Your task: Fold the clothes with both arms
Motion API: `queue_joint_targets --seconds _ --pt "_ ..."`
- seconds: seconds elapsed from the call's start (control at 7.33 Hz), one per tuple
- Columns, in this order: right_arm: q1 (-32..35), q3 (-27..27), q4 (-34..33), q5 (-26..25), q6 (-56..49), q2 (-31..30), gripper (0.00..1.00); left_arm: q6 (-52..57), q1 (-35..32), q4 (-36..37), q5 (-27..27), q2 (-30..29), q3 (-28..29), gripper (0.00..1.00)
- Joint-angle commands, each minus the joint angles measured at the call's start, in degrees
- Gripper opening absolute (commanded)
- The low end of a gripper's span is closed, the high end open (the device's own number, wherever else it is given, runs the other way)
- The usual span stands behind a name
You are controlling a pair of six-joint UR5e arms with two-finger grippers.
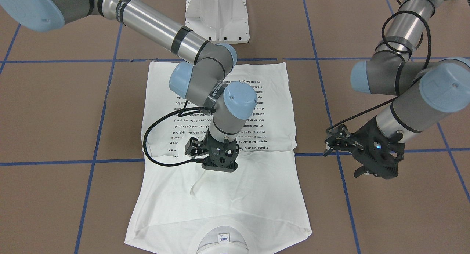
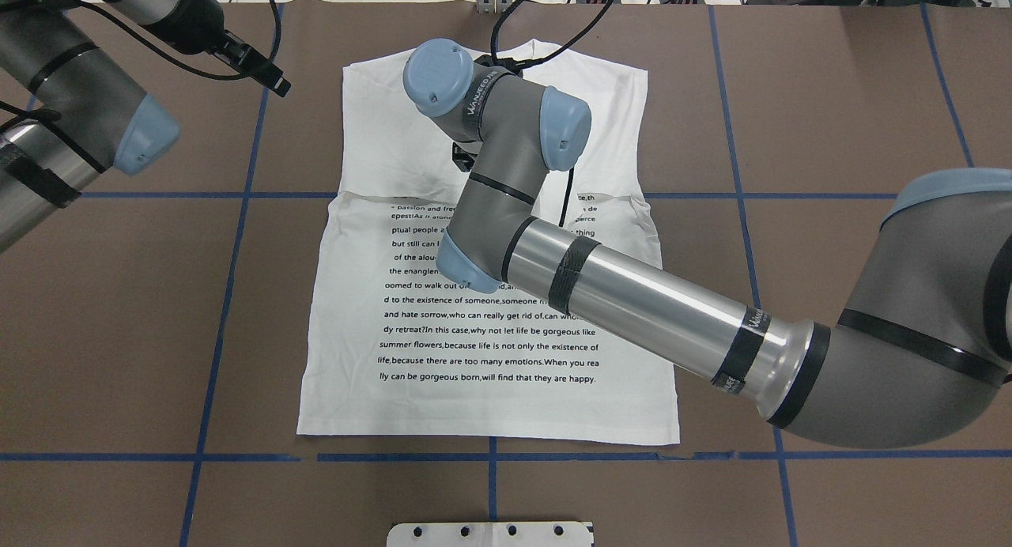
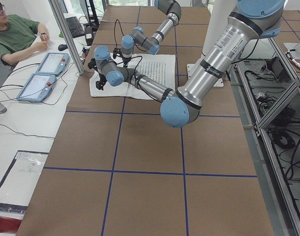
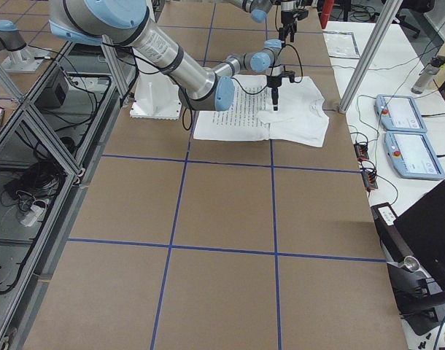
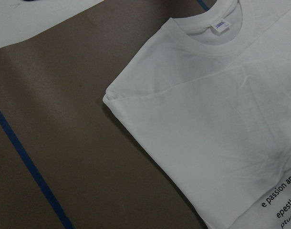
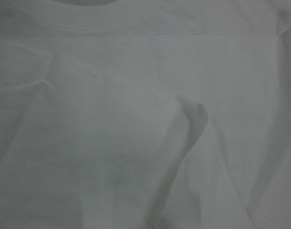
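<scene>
1. I see the worktop (image 2: 118, 333) as a brown sheet, marked into large squares by blue tape lines (image 2: 118, 457). The white pedestal (image 1: 216, 15) stands at the robot's edge of it.
2. The T-shirt (image 1: 257, 195) lies flat on the middle of the worktop. Its block of black text (image 2: 490, 333) faces up on the half nearer the pedestal.
3. The collar (image 5: 202, 45) and neck label (image 5: 221, 25) point away from the robot, towards the operators' side. No sleeve spreads out past the body, and a loose flap of cloth (image 1: 209, 189) lies on the plain half.
4. The right arm (image 2: 656, 310) reaches across the text. The right gripper (image 1: 219, 162) points straight down at the crease between the printed and plain halves. Its fingers are partly hidden under the gripper body, and the wrist view shows only cloth, but they stand wide open.
5. The left gripper (image 1: 372, 174) hangs over bare worktop beside the shirt, clear of the cloth. Its fingers (image 1: 360, 169) are apart and carry nothing.
6. Past the worktop's far edge, an operator (image 3: 15, 34) in green sits at a white side desk (image 3: 22, 128) with two pale-blue panels (image 3: 52, 63). An aluminium post (image 3: 65, 37) rises at the corner.
</scene>
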Motion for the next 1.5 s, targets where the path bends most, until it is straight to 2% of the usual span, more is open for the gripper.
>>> queue_joint_targets --seconds 0.0,0.27,0.55,1.36 --pt "-0.2 -0.4 0.0 -0.5 -1.2 2.1 0.92 0.0 0.1 -0.2 0.1 0.0 0.1 1.00" --pt "-0.4 -0.4 4.4 -0.3 2.8 2.9 0.51 0.0 0.1 -0.3 0.1 0.0 0.2 1.00" --pt "-1.4 -0.5 5.2 -0.5 4.4 1.5 0.50 0.0 0.1 -0.3 0.1 0.0 0.3 1.00" --pt "-1.6 -0.1 4.6 -0.5 1.2 -1.6 0.56 -0.4 0.1 -0.3 0.2 0.0 0.3 1.00"
